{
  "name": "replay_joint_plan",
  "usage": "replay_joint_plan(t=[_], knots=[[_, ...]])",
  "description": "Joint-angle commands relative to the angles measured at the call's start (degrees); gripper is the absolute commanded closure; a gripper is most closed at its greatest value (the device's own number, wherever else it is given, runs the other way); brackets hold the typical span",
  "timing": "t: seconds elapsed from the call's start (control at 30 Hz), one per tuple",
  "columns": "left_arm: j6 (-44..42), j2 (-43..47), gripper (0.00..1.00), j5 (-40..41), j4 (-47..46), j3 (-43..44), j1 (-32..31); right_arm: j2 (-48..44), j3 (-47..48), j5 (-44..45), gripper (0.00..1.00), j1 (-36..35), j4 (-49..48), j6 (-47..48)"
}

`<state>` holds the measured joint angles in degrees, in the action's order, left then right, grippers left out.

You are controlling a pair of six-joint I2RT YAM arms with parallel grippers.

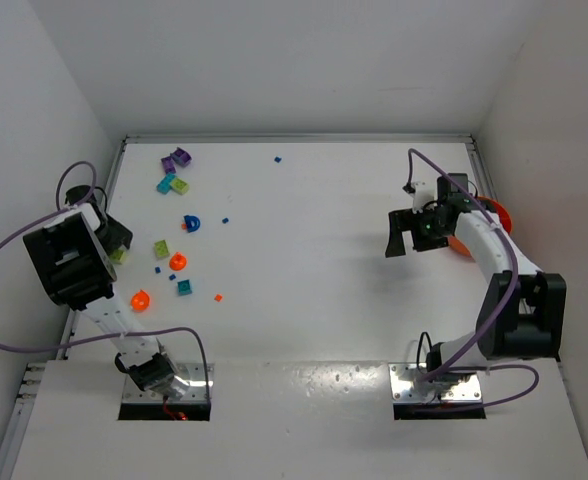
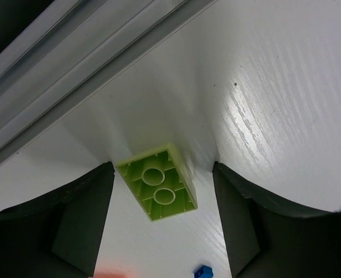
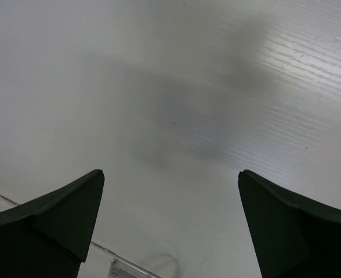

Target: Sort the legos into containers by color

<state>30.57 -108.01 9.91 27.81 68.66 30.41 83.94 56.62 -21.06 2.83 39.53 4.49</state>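
My left gripper (image 1: 120, 250) is low at the table's left edge, jaws open around a lime lego (image 2: 157, 182). It is oblong, lies hollow side up and shows two rings inside, with a gap to each finger (image 2: 83, 220). A tiny blue lego (image 2: 202, 271) lies just to the right of it. More blue legos (image 1: 225, 220) and an orange-red one (image 1: 217, 297) dot the table's left half. My right gripper (image 1: 407, 238) hangs open over bare table (image 3: 176, 87) with nothing between its fingers.
Purple (image 1: 179, 157), teal (image 1: 166, 185), blue (image 1: 191, 223), lime (image 1: 161, 248) and orange (image 1: 178, 261) pieces lie scattered on the left. An orange bowl (image 1: 497, 212) sits behind the right arm. A metal rail (image 2: 72, 63) runs along the left edge.
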Motion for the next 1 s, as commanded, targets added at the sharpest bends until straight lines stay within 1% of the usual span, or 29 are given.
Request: replay_joint_plan(t=[0.0,0.03,0.1,0.13,0.23,0.27,0.3,0.37,0.4,0.47,0.5,0.6,0.63,0.67,0.7,0.73,0.77,0.8,0.83,0.87,0.9,0.93,0.97], knots=[[-0.24,-1.42,0.27,-1.11,-1.36,-0.2,-0.27,0.61,1.48,-0.91,0.01,0.07,-0.59,-0.1],[-0.85,-1.42,0.31,-1.12,-1.36,0.33,-0.27,0.61,1.48,-0.39,0.01,0.07,-0.59,0.42],[-0.86,-1.95,0.32,-1.65,-1.36,0.33,-0.27,0.61,1.48,-0.39,0.01,-0.45,-0.59,0.43],[-1.56,-1.95,0.35,-2.35,-1.36,0.33,-0.27,0.61,1.48,-0.39,0.01,-0.46,-0.59,0.43],[-3.31,-1.95,0.44,-4.11,-1.36,0.33,-0.27,0.09,1.48,-0.91,0.01,-0.46,-0.59,0.43],[-3.93,-1.95,0.52,-4.81,-1.36,0.33,-0.27,-0.44,1.48,-0.91,0.01,-0.46,-0.59,0.43],[-4.98,-1.34,0.56,-6.99,-1.36,0.33,-0.27,-1.75,0.87,-1.52,0.01,-0.46,-0.59,0.43],[-8.48,-1.33,0.65,-8.07,0.13,0.86,-1.58,-3.51,0.34,-2.67,0.01,-0.46,-0.59,0.43],[-9.29,-1.33,0.74,-8.94,0.75,1.64,-2.63,-4.48,-0.28,-3.37,0.01,-0.46,-0.59,0.43],[-11.83,0.68,0.81,-10.52,1.89,1.65,-3.34,-7.47,-0.28,-5.56,0.01,-0.46,1.94,1.83],[-12.46,1.47,0.87,-11.48,1.89,1.65,-3.87,-8.09,-0.28,-6.53,0.01,-0.46,3.26,3.92],[-15.26,5.59,1.0,-15.7,3.82,2.17,-3.87,-10.81,1.04,-7.77,0.03,-0.46,6.87,6.66],[-16.4,6.83,1.0,-18.93,3.83,2.7,-3.87,-11.69,1.82,-7.77,0.03,-0.46,6.88,8.15],[-17.63,8.06,1.0,-20.44,5.65,2.7,-4.65,-12.57,2.87,-7.77,0.03,-0.46,7.75,8.77],[-21.21,9.47,1.0,-22.11,6.37,3.57,-4.66,-14.14,3.58,-7.77,0.03,-0.46,8.97,9.56],[-25.69,12.61,1.0,-27.0,7.77,4.37,-6.05,-14.94,5.85,-8.55,0.03,-0.46,11.25,11.92],[-25.73,14.38,1.0,-29.49,7.78,4.37,-6.59,-14.95,7.17,-9.17,0.03,-0.46,11.27,12.9],[-29.91,16.14,1.0,-32.12,8.91,4.37,-7.12,-14.95,8.75,-9.18,0.03,-0.46,13.27,13.52],[-31.6,18.07,1.0,-36.5,9.45,4.98,-8.17,-14.43,12.34,-9.7,0.03,-0.46,14.25,13.53],[-33.01,21.75,1.0,-38.28,9.45,4.99,-8.79,-13.9,14.29,-10.4,0.03,-0.46,15.22,13.53],[-34.16,23.61,1.0,-40.04,10.24,4.99,-9.4,-13.11,16.22,-12.84,0.03,0.33,17.66,13.53],[-36.17,25.55,1.0,-42.84,10.24,4.99,-10.97,-11.1,20.07,-13.91,0.03,0.33,19.08,13.53],[-36.97,27.39,1.0,-43.83,10.24,4.99,-11.95,-9.86,21.93,-15.49,0.03,0.33,20.66,13.53]])
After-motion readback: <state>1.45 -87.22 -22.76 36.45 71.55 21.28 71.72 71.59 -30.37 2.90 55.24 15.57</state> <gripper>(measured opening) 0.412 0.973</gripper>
